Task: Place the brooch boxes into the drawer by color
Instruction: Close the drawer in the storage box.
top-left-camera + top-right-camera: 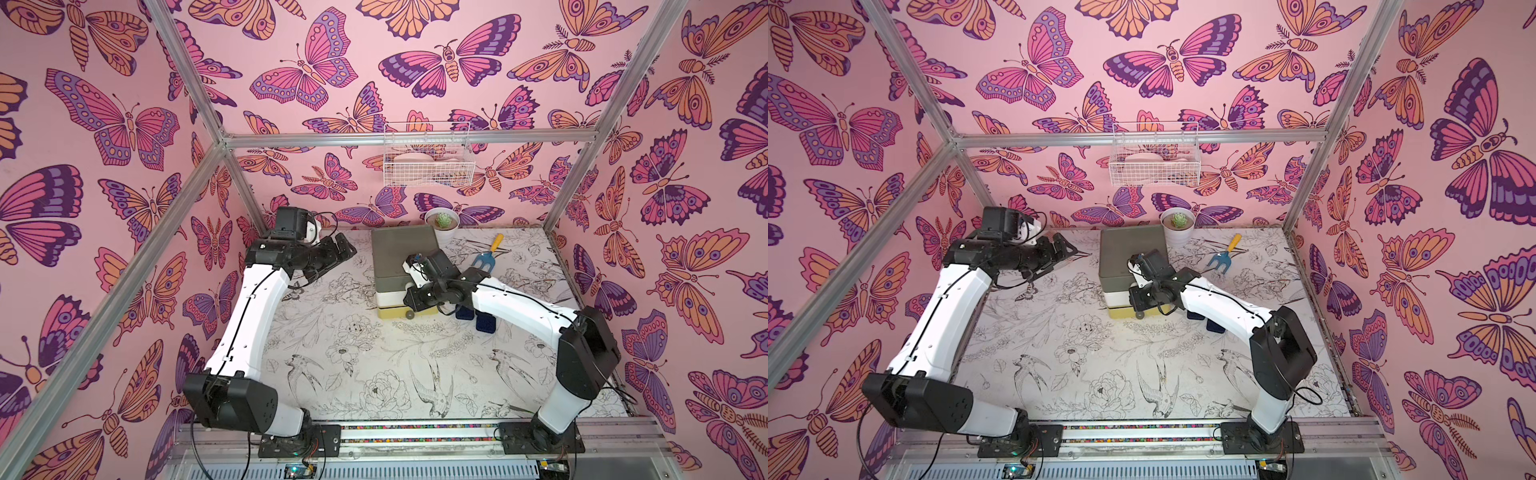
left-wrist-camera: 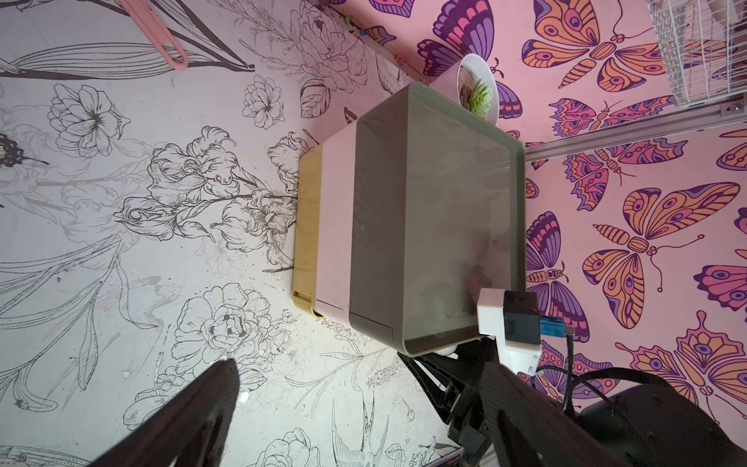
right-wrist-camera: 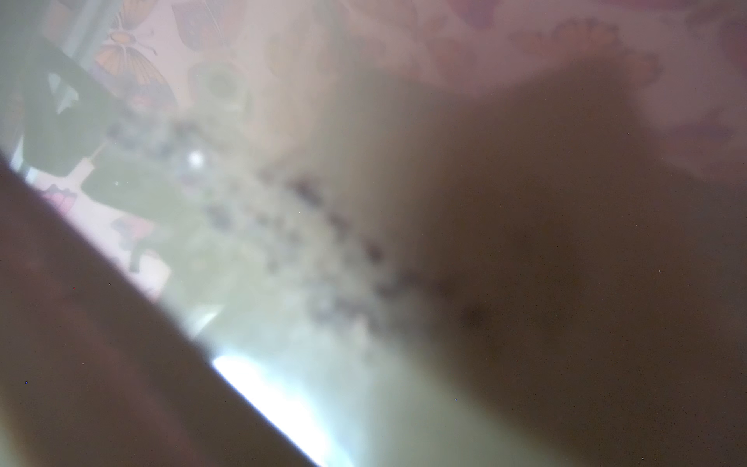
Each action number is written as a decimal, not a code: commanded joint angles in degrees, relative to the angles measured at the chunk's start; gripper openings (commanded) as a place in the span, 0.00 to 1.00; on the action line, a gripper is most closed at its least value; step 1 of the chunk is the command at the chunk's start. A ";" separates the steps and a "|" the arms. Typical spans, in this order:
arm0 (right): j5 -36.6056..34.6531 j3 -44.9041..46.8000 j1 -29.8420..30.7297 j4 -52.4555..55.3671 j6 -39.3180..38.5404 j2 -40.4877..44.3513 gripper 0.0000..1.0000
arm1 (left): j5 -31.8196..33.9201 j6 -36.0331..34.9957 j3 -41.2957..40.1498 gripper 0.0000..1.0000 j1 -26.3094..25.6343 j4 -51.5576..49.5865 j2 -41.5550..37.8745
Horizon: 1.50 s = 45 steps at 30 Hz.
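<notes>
Left gripper hovers near the tabletop's far-left corner, jaws spread wide. The drawer stands mid far edge. Right gripper is at its front; its jaws are at least partly open; cannot tell how far or whether they are moving. Two blue boxes lie just right.

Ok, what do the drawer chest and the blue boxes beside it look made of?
Drawer chest: likely moulded plastic, smooth, slightly glossy; its grey-green top faintly mirrors the wall. Blue boxes: matte, no glare, possibly velvet-covered, but partly hidden under the right arm.
</notes>
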State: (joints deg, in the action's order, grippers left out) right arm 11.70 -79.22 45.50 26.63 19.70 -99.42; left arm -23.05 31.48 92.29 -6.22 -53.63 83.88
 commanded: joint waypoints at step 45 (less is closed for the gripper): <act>17.67 53.68 -15.47 -81.30 65.37 19.32 0.65 | 0.08 -1.18 -4.57 1.00 0.78 2.76 0.08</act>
State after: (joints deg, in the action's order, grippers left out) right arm 33.43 -26.74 29.15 -52.99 84.25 -82.17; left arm -22.92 31.51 87.79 -5.89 -52.07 83.70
